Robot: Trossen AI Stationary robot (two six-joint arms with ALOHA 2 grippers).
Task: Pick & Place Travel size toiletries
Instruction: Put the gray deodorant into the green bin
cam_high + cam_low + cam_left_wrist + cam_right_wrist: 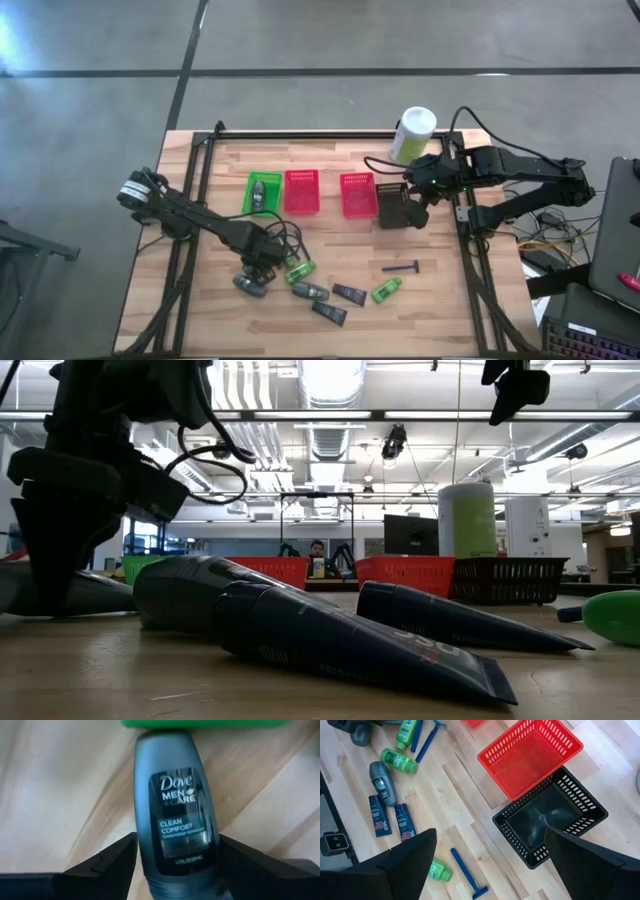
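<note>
A grey oval Dove bottle (175,815) lies flat on the wooden table, label up. My left gripper (177,870) is open, points down and straddles the bottle's lower half, one finger on each long side. From above, the bottle (248,287) is hidden under that gripper (257,275). More toiletries lie to its right: a green tube (298,270), another grey bottle (310,292), two dark flat tubes (349,293) (329,314), a second green tube (386,290) and a razor (402,268). My right gripper (492,862) hangs open, high above the dark basket (547,820). My left gripper comes from above with its fingers (110,865) across the grey bottle, close beside its two long sides (142,855). I cannot tell whether they touch it. The bottle rests flat on the table.
Along the far side stand a green basket (262,192) with a grey item inside, two red baskets (301,192) (358,194) and the dark basket (393,208). A white-and-green canister (413,133) stands behind them. Bare wood lies at the table's near left and right.
</note>
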